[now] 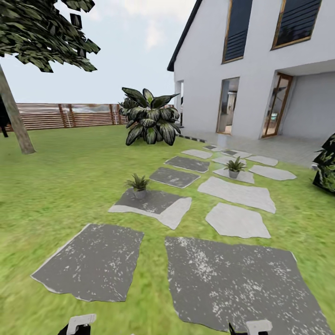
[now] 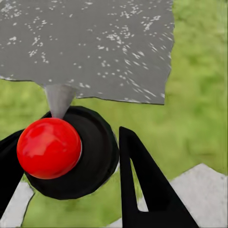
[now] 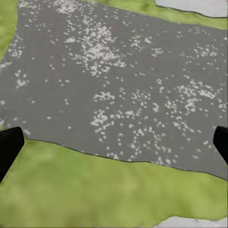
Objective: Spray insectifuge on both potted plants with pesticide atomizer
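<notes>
The left claw [image 2: 71, 161] grips the atomizer [image 2: 66, 152], the right claw [image 3: 114, 147] hangs released, and next comes rolling closer to spray the two far plants [image 1: 138, 185] [image 1: 235, 167].

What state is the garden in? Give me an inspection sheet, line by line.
Surface: green lawn with grey and pale stepping stones.
Job's things: two potted plants, one on a stone, the other on a paler stone further off; pesticide atomizer, with its red ball top, between the left fingers.
Clutter: nothing seen.
Grippers: left gripper shut on the atomizer; right gripper open, over a dark stone.
Cables: nothing seen.
Surroundings: white house, slat fence, big broad-leaved plant, tree.
</notes>
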Tool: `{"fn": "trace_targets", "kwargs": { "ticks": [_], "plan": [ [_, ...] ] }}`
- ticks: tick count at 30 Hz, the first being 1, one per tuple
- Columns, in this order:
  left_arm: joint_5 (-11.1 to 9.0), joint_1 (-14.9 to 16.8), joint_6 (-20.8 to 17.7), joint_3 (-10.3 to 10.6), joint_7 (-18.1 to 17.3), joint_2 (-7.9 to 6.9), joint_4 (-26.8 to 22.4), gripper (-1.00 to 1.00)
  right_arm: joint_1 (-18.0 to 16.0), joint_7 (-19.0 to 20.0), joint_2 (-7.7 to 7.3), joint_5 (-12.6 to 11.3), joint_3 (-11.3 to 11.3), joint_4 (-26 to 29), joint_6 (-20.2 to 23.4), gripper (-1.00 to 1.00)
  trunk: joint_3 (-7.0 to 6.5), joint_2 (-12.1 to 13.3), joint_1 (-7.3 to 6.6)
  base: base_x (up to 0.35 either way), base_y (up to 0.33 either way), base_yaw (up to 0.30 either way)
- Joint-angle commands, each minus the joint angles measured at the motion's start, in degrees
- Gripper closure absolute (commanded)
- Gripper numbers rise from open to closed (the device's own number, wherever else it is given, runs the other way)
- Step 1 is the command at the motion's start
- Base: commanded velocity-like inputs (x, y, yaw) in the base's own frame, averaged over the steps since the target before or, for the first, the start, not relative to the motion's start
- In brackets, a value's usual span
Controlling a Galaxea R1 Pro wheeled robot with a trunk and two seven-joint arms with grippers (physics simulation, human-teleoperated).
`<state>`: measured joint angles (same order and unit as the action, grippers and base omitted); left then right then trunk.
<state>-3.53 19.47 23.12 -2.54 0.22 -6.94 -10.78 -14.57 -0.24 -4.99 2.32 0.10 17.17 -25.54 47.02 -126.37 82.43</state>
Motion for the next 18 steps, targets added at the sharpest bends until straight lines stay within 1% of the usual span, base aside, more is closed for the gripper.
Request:
{"fn": "trace_targets", "kwargs": {
  "ticks": [1, 11, 18],
  "plan": [
    [-0.34, 0.04, 0.17, -0.01, -0.06, 0.04, 0.06, 1.0, -0.02, -0.03, -0.02, 0.23, -0.01, -0.03, -0.17, -1.0, 0.02, -0.02, 0.02, 0.266, 0.208, 0.233],
    [-0.28, 0.04, 0.17, -0.01, -0.07, 0.03, 0.06, 1.0, -0.02, -0.03, -0.02, 0.23, -0.01, -0.03, -0.17, -1.0, -0.03, -0.02, 0.02, 0.276, 0.197, 0.237],
    [-0.25, 0.04, 0.16, -0.01, -0.07, 0.01, 0.06, 1.0, -0.02, -0.03, -0.02, 0.17, -0.01, -0.03, -0.14, -1.0, 0.21, -0.02, 0.02, 0.278, 0.193, 0.239]
  ]
}}
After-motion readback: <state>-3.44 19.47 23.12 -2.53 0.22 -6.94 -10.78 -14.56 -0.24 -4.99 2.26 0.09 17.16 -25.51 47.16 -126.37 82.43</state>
